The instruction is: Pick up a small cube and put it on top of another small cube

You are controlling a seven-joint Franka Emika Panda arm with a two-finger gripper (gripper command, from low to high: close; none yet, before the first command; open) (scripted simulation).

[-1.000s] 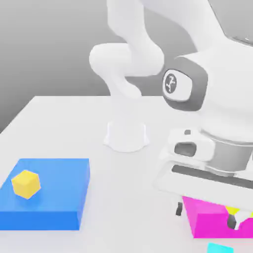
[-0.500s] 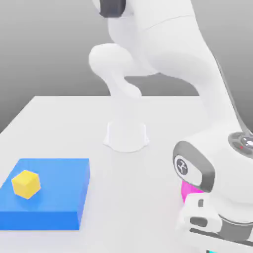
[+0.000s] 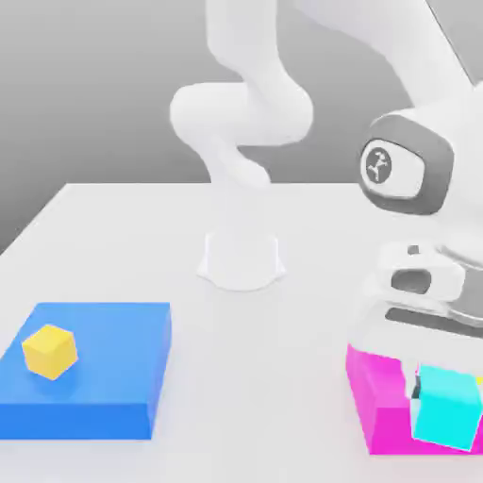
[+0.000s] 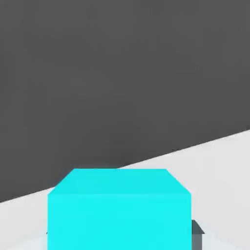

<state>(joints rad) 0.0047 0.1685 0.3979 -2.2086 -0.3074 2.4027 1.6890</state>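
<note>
Yellow thing, probably mostly hidden (image 3: 479, 381)

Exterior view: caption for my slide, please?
Gripper holding the cyan cube in front of the magenta block, yellow cube resting on the blue block.

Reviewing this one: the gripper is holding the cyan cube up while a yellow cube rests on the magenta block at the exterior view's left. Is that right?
Not quite: the block at the exterior view's left, with the yellow cube on it, is blue, not magenta, as the exterior view shows. The gripper does hold the cyan cube up.
</note>
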